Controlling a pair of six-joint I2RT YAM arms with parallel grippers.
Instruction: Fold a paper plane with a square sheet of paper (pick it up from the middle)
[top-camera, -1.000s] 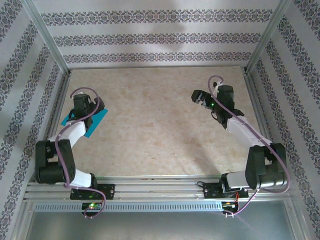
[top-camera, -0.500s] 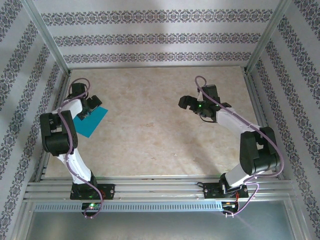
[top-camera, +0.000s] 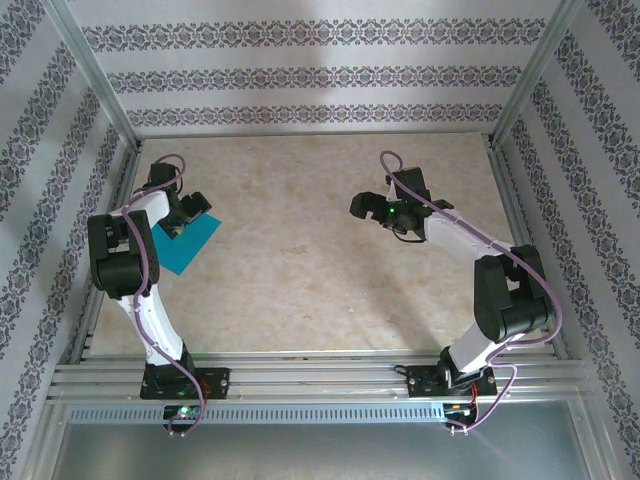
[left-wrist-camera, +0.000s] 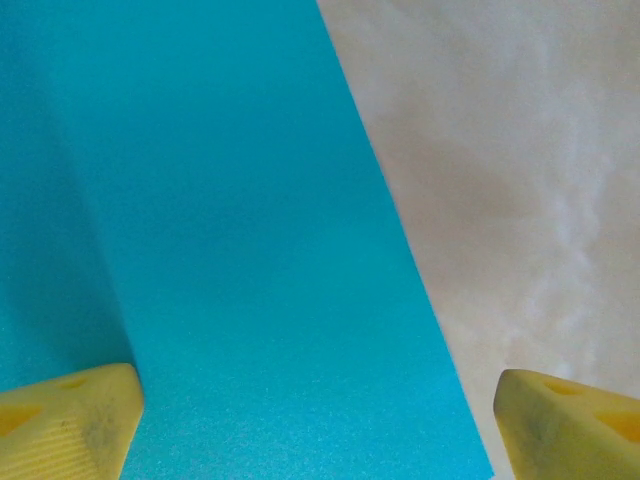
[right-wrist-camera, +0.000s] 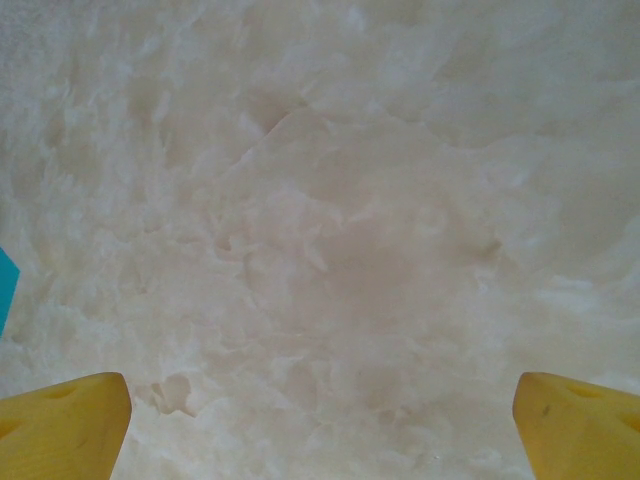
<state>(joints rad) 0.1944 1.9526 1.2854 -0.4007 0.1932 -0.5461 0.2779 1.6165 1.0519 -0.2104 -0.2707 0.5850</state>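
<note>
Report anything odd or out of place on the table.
Nothing damaged or spilled. The paper lies flat near the table's left side, skewed to its edges; the left hand hangs open over it.

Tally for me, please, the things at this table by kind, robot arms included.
Teal-blue paper: 1, the square sheet of paper
Robot arms: 2, the left arm and the right arm
Total: 3
</note>
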